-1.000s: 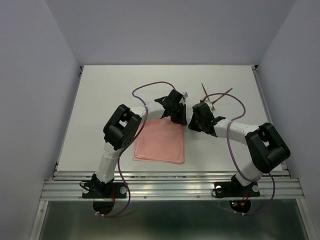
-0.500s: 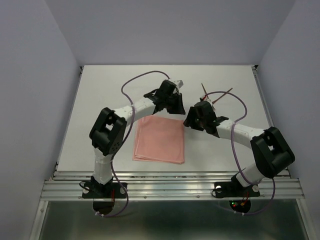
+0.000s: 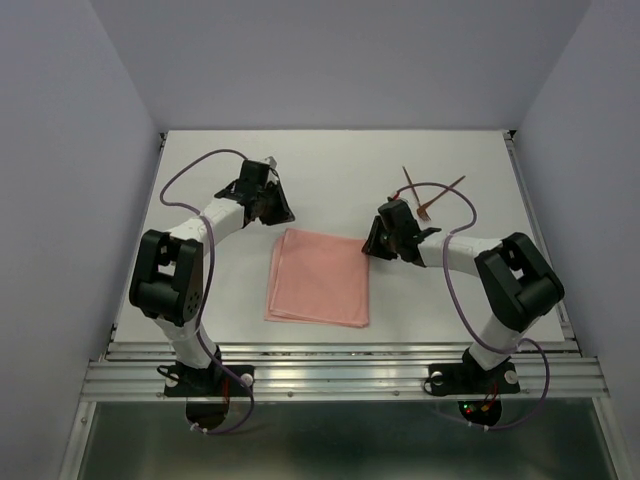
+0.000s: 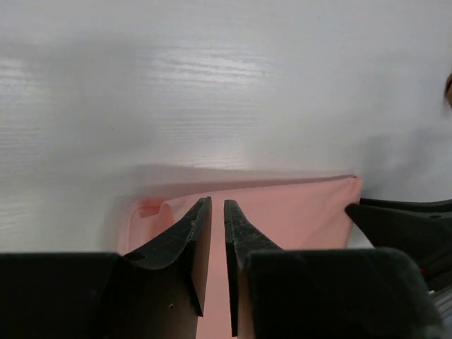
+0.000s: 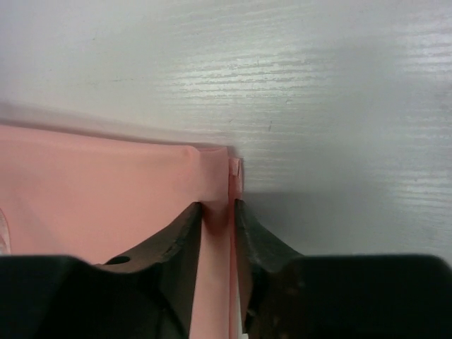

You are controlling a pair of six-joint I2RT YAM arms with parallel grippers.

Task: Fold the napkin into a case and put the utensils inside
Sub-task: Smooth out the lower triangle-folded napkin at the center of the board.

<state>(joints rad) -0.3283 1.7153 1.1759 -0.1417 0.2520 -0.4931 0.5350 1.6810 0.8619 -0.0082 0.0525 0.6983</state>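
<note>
Napkin (image 3: 320, 280) lies flat mid-table (image 3: 470, 150), folded to a rectangle, with stacked layers showing along its near edge. Utensils (image 3: 448, 191) sit on the bare top at about 2 o'clock from it, well apart from the cloth, the two sticks meeting in a V.

Left gripper (image 3: 280, 212) is at 11 o'clock off the napkin's far-left corner, near it but not over it. Wrist view: jaws almost together, just a thin slit, nothing in it, so released.

Right gripper (image 3: 370, 243) is at the napkin's 1 o'clock corner. Wrist view: the cloth's right edge runs between the fingers (image 5: 187, 233), and the corner is bunched into a small ridge just past the tips. Jaws are apart with cloth in the gap. Can't tell if it's clamped or just straddled.
</note>
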